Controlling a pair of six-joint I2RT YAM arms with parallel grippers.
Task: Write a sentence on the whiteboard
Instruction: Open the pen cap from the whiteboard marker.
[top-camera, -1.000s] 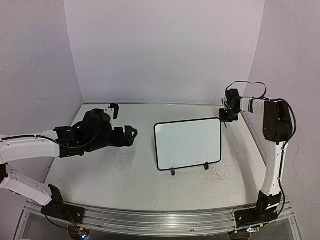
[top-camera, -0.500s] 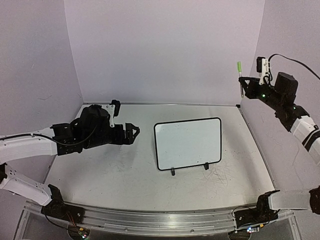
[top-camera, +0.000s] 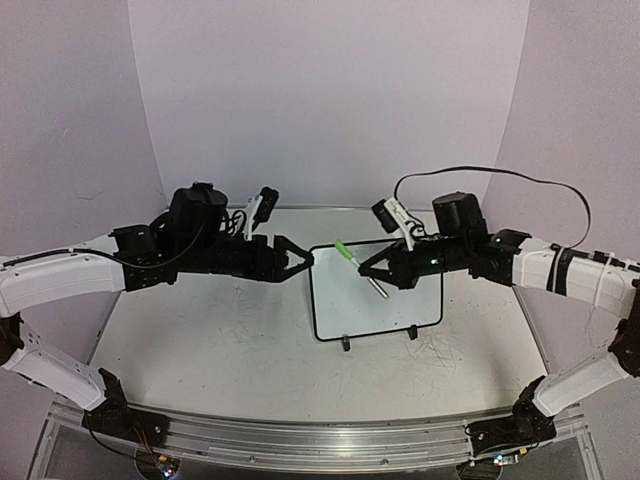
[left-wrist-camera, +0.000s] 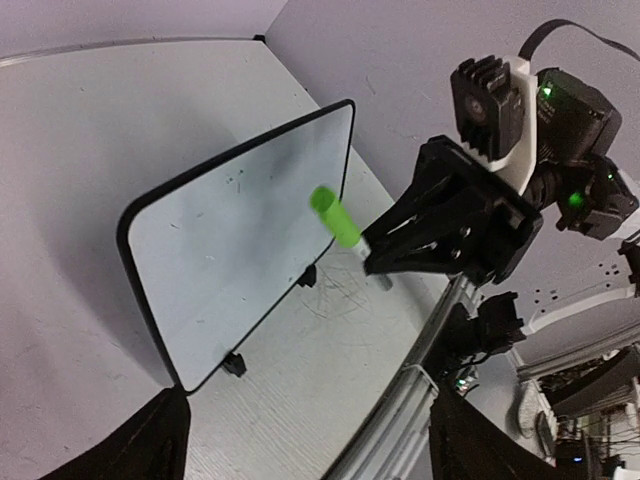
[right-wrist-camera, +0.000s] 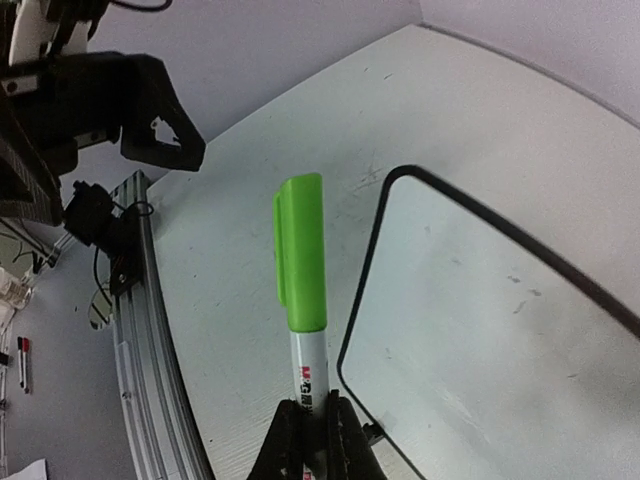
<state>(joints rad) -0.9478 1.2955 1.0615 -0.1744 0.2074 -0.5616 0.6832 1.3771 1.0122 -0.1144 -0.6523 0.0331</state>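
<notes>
The whiteboard (top-camera: 400, 300) stands tilted on two black clip feet in the middle of the table. Its surface is blank; no sentence shows on it. My right gripper (top-camera: 371, 276) is shut on a marker (top-camera: 352, 256) with a white body and a green cap still on, held above the board's left part, cap pointing left. My left gripper (top-camera: 301, 261) is open and empty, just left of the cap. The right wrist view shows the marker (right-wrist-camera: 301, 260) in my gripper (right-wrist-camera: 312, 428) over the board (right-wrist-camera: 500, 320). The left wrist view shows the board (left-wrist-camera: 220, 250), the marker (left-wrist-camera: 336, 217) and my jaws (left-wrist-camera: 315, 432) spread wide.
Faint grey scribbles (top-camera: 435, 350) mark the tabletop near the board's right foot. White walls close the back and sides. A metal rail (top-camera: 320, 445) runs along the near edge.
My right arm lifted the marker from the back right corner and swung it down over the board's left part. My left arm moved right toward the board and its gripper opened.
</notes>
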